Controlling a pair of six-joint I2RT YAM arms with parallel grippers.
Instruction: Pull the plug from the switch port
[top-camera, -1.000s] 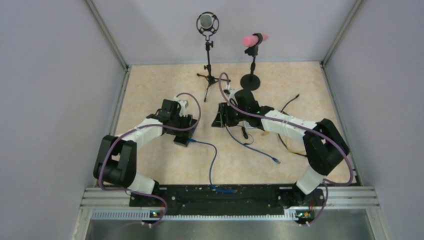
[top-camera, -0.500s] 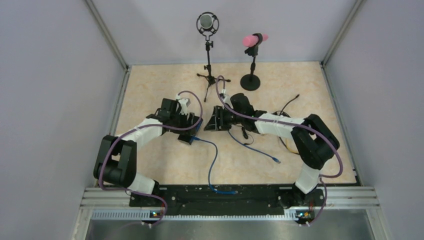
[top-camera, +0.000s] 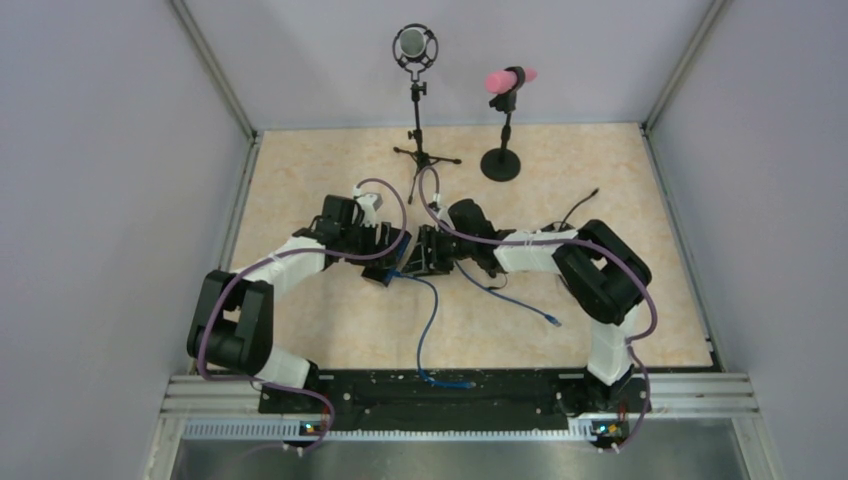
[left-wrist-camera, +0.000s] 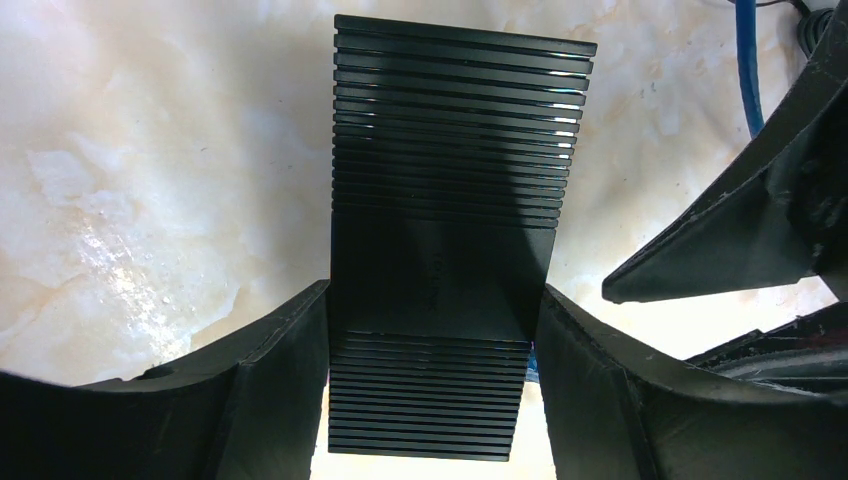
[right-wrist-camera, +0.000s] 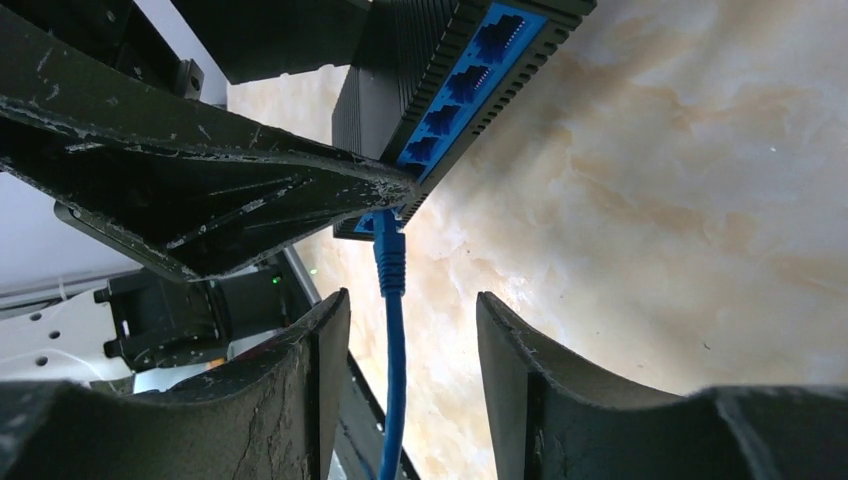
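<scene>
Two left fingers clamp ribbed black switch; right fingers open near blue plug.

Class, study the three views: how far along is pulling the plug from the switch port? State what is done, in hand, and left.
Done: the left fingers clamp the black switch, steadying it. In hand: the right fingers stand open on either side of the blue cable, just behind the plug. Left: closing on it and pulling; the plug sits in its port.
</scene>
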